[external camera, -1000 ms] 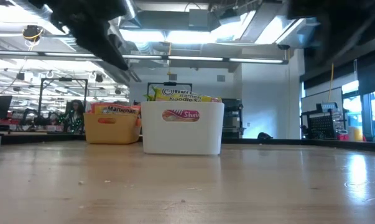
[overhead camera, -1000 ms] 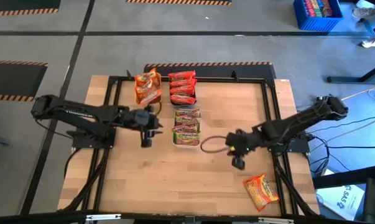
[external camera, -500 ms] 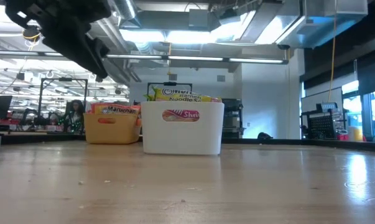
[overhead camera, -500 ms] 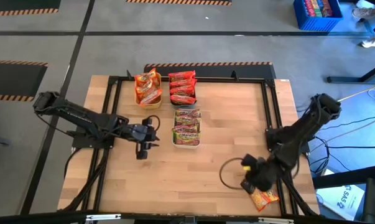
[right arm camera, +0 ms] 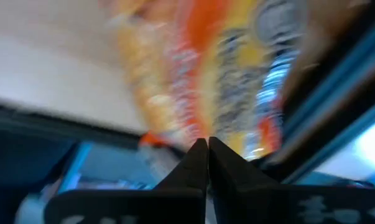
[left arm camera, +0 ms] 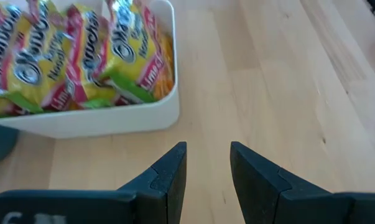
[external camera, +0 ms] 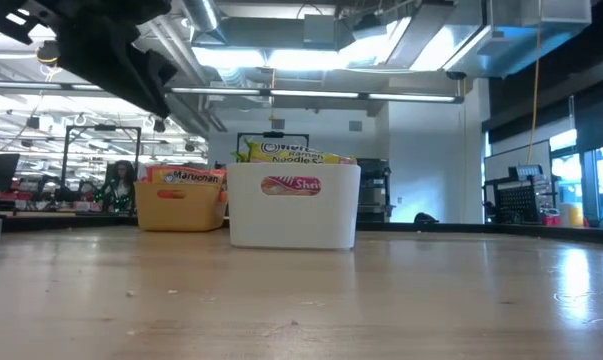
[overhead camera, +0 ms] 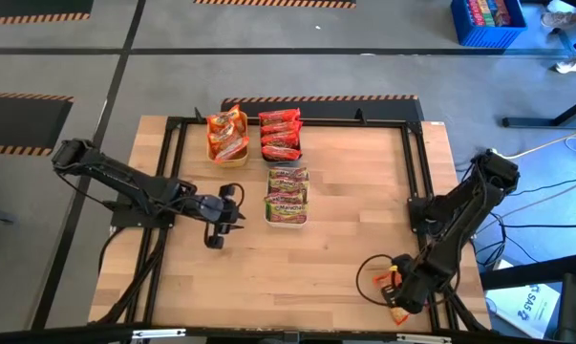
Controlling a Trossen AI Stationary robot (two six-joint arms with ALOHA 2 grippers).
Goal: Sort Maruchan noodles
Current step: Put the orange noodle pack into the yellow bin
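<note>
One orange-yellow Maruchan packet (overhead camera: 400, 312) lies flat near the table's near right corner, mostly hidden under my right gripper (overhead camera: 394, 287). That gripper hangs right over it with its fingers shut (right arm camera: 207, 144), and the packet (right arm camera: 224, 81) fills the wrist view beyond them. The other packets stand sorted in three trays: orange ones in the yellow tray (overhead camera: 227, 136), red ones in the dark tray (overhead camera: 280, 134), green-pink ones in the white tray (overhead camera: 288, 196). My left gripper (overhead camera: 216, 216) hovers open (left arm camera: 208, 163) left of the white tray (left arm camera: 112, 118). My right gripper points its shut fingertips down at the orange-yellow packet from above. The packet lies flat on the table. Whether the fingertips touch it, I cannot tell.
The three trays sit at the far middle of the table; in the low view the white tray (external camera: 294, 205) stands in front, the yellow tray (external camera: 181, 205) left behind it. A dark frame rail (overhead camera: 423, 191) runs along the table's right side, close to the packet. The table's near edge is close.
My right gripper has swung from the middle of the table toward the near right corner and gone down over the orange-yellow packet, covering most of it. My left gripper has drawn back a little toward the near edge, away from the white tray.
</note>
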